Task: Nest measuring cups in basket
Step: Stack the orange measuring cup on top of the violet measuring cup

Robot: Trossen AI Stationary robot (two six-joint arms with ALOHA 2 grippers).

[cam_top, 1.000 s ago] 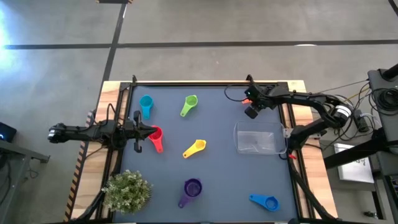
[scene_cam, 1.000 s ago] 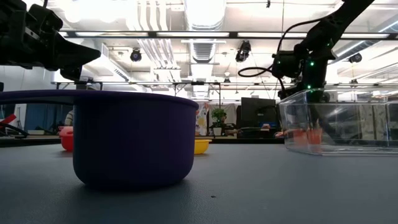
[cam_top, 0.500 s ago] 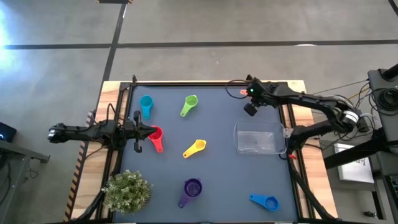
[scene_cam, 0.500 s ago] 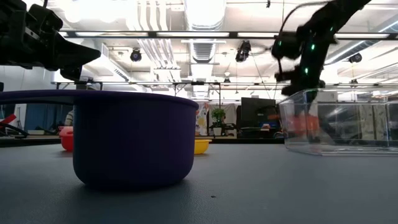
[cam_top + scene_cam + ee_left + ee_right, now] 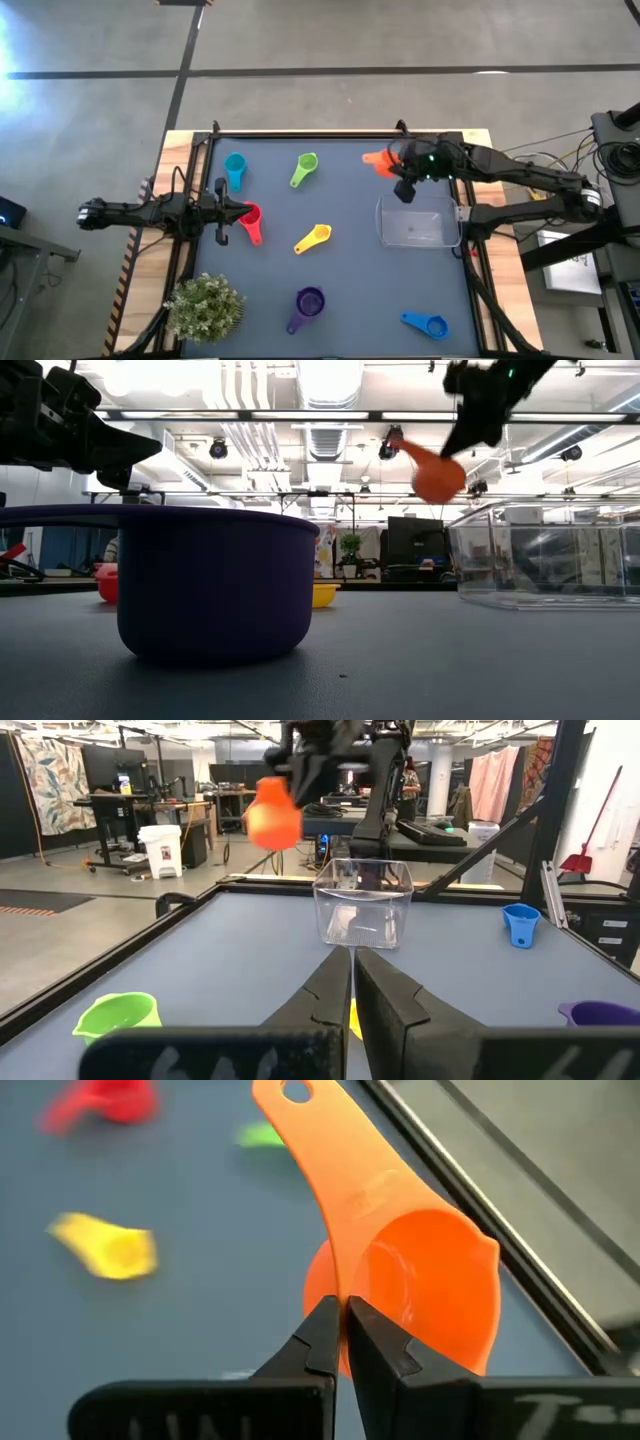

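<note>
While aloft | right hand point(image 5: 400, 172) clamped on orange cup point(image 5: 378, 160) rim | seemingly beside basket point(image 5: 415, 226)

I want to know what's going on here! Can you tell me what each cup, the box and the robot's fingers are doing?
orange cup: lifted, held by right gripper
clear basket: empty
red cup: on table by left gripper, whose fingers are shut
teal, green, yellow, purple, blue cups: on table

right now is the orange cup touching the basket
Apart. The low view shows the orange cup held in the air by the right gripper, with open space above the basket.
</note>
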